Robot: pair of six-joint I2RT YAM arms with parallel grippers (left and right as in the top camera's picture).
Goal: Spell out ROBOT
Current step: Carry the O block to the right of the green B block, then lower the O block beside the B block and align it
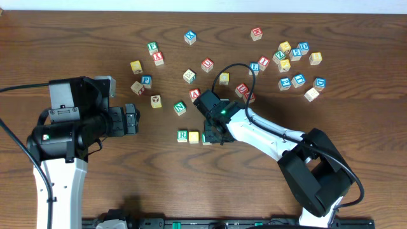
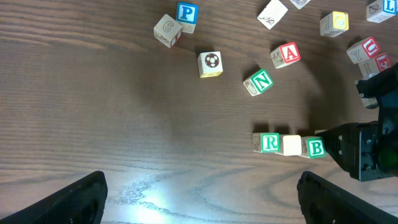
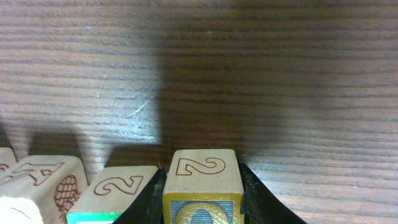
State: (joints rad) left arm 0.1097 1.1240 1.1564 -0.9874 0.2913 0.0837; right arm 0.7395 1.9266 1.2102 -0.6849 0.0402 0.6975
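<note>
A row stands on the table: green R cube (image 2: 269, 142), a pale yellow cube (image 2: 291, 144), then green B cube (image 2: 316, 148). Overhead they read R (image 1: 182, 135), yellow (image 1: 194, 137), with the B half hidden under my right gripper (image 1: 215, 135). In the right wrist view that gripper (image 3: 202, 208) is shut on a yellow O cube (image 3: 202, 177), set down on the table right beside the B cube (image 3: 121, 186). My left gripper (image 2: 202, 205) hangs open over bare wood to the left of the row, holding nothing. I cannot pick out a blue T.
Loose cubes lie behind the row: green N (image 1: 180, 108), red A (image 1: 194, 95), a blue P (image 1: 146, 80) and a cluster of blue and yellow cubes (image 1: 296, 63) at the back right. The right arm's cable (image 1: 235, 67) loops over some of them.
</note>
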